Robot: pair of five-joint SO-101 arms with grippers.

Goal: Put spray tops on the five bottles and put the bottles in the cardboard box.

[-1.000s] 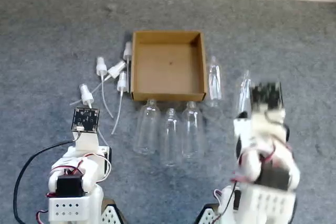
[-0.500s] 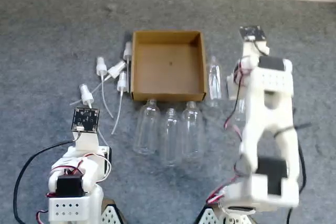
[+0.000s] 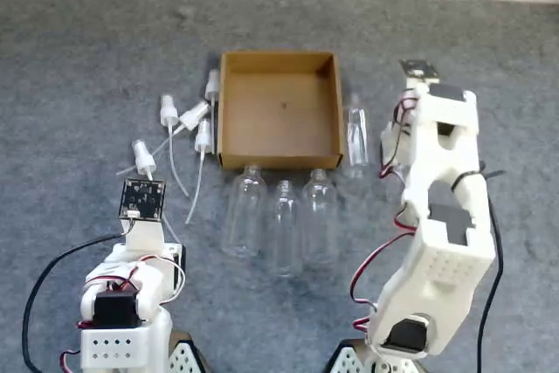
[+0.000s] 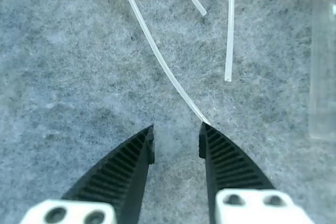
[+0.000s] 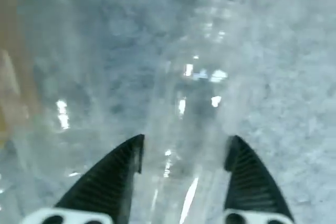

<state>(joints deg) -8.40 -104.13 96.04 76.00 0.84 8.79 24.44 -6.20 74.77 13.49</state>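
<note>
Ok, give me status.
Left gripper open, beside a dip tube. Right gripper open over a bottle. Spray tops loose, cardboard box holds nothing.

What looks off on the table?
Nothing stands out. Four bottles lie capless on their sides by the empty box; a fifth bottle lies between the jaws of the right gripper. Spray tops lie loose beside the box. No spill or damage visible.

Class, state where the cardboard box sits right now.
In the high view, the cardboard box sits centrally, with spray tops on its left-arm side and three bottles lying along its near wall.
</note>
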